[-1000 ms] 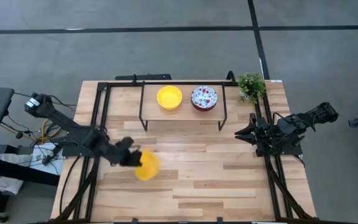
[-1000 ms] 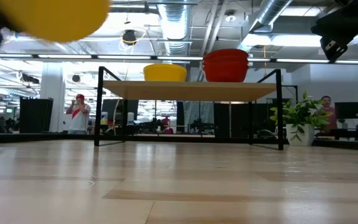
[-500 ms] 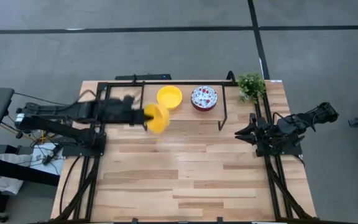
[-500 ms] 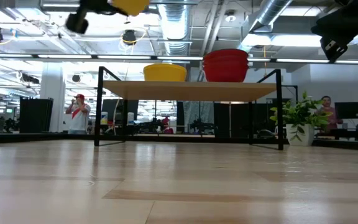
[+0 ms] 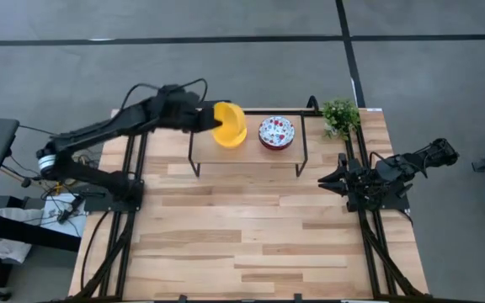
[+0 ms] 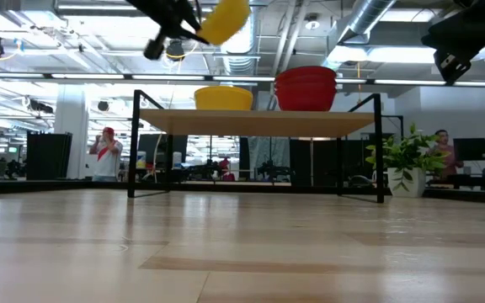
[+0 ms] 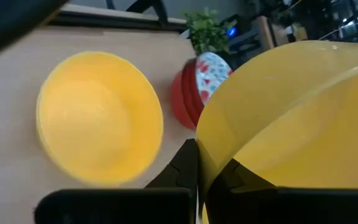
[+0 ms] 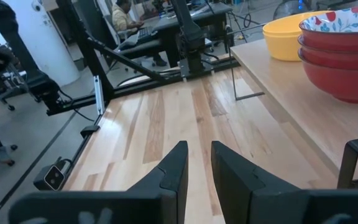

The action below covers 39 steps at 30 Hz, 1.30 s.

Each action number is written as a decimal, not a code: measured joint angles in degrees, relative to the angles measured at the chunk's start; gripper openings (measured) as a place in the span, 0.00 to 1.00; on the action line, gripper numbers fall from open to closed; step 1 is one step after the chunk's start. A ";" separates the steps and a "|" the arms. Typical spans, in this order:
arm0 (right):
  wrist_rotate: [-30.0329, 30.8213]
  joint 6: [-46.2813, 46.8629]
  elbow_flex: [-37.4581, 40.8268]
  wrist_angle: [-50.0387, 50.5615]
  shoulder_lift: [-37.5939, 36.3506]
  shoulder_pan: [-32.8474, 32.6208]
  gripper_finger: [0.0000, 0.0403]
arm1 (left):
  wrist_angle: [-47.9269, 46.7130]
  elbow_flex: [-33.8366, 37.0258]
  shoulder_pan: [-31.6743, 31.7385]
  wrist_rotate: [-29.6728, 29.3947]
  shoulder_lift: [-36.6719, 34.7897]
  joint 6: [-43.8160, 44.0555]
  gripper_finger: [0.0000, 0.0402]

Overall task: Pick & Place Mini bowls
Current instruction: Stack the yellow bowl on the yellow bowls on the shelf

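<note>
Left tool (image 5: 202, 120) pinching tilted yellow bowl (image 5: 231, 124) by its rim, above the shelf's (image 6: 259, 123) yellow stack (image 6: 223, 98). Right tool (image 5: 330, 181) parked, fingers slightly apart.

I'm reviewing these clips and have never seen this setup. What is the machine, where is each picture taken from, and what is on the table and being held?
These are two dark robot arms at a wooden table. One picture looks straight down, one looks level across the tabletop, and one comes from each arm's wrist.

A low black-framed shelf stands on the table. On it sit a stack of yellow bowls and a stack of patterned bowls, red outside. A small green plant stands beside the shelf.

The left end effector is raised above the shelf, shut on the rim of a tilted yellow bowl over the yellow stack. The right end effector waits at the table's right side, fingers slightly apart, holding nothing.
</note>
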State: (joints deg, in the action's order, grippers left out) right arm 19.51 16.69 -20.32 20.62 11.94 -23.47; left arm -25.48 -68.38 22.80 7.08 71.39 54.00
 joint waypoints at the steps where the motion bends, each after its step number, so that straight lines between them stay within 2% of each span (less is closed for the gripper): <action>1: 0.01 0.27 0.00 0.00 -0.02 -0.01 0.15 | -0.16 -0.96 1.37 1.64 1.64 -0.18 0.01; 5: -0.03 0.96 0.00 0.00 -0.01 0.00 0.15 | -1.42 -4.62 6.22 7.12 6.73 -1.22 0.01; 16: 0.00 0.92 0.00 0.39 0.00 -0.01 0.15 | -19.13 -17.14 12.39 9.00 14.72 -5.36 0.01; 26: 0.02 0.88 0.00 1.37 -0.01 0.01 0.15 | -30.69 -25.83 12.99 9.11 19.57 -5.79 0.01; 35: 0.02 0.88 0.00 1.68 0.00 -0.01 0.15 | -36.98 -28.17 12.12 7.76 24.38 -5.77 0.01; 39: 0.02 0.88 0.00 1.68 -0.01 0.01 0.15 | -36.80 -28.22 11.61 7.53 25.75 -5.68 0.01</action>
State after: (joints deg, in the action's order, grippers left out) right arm 19.53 17.56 -20.32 22.31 11.93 -23.47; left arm -62.28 -96.60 34.41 14.61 97.14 48.31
